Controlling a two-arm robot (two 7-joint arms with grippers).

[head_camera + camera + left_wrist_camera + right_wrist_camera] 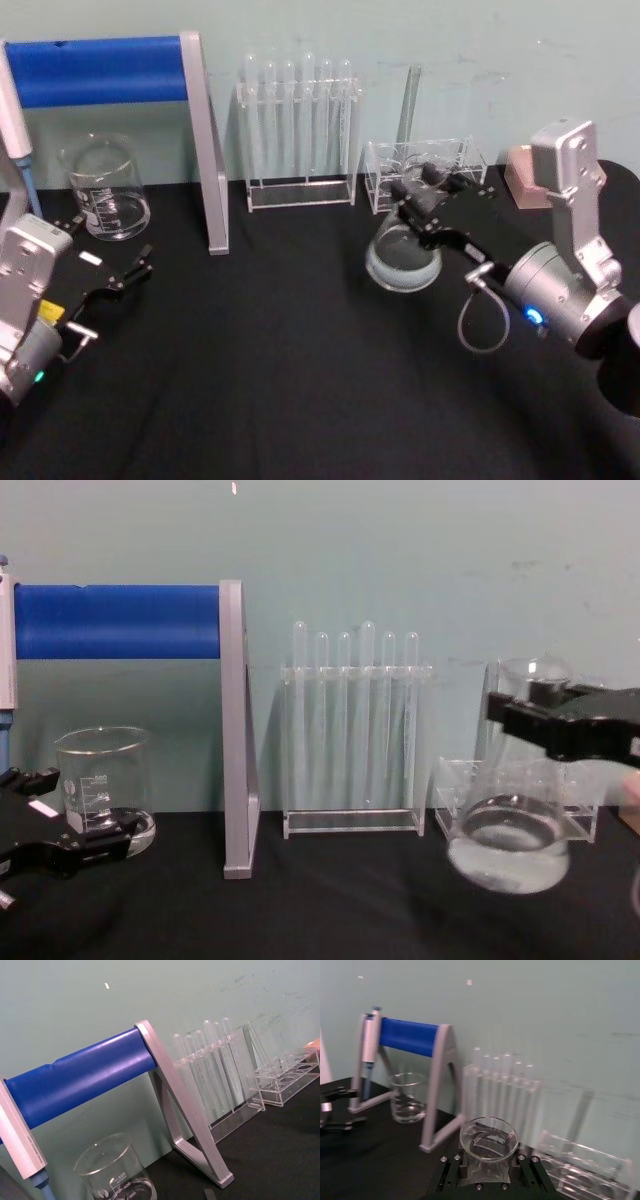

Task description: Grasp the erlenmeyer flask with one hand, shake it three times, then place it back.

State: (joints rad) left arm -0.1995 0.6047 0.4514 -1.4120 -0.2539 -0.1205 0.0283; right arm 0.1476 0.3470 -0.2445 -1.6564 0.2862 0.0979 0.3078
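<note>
Centrally, a black table [300,400] carries all items but the flask, against a pale green wall. At the back left stands a pipette stand [110,70] with a blue crossbar and grey end plates; a pipette [15,130] hangs at its left end. A tube rack [300,130] holding upright test tubes stands at the back centre. A low rack [455,160] of clear plastic stands to its right. A beaker [105,190] sits at the back left, under the crossbar.

The flask [403,262] is right of centre, just in front of the low rack. In the chest view its neck is roughly upright and its rim rises above the jaws. Its base hangs clear of the table.

The right gripper [425,198] reaches in from the right, its jaws clamped on the flask's neck. The left gripper [108,300] rests low at the left edge, in front of the beaker, jaws apart and holding nothing.
</note>
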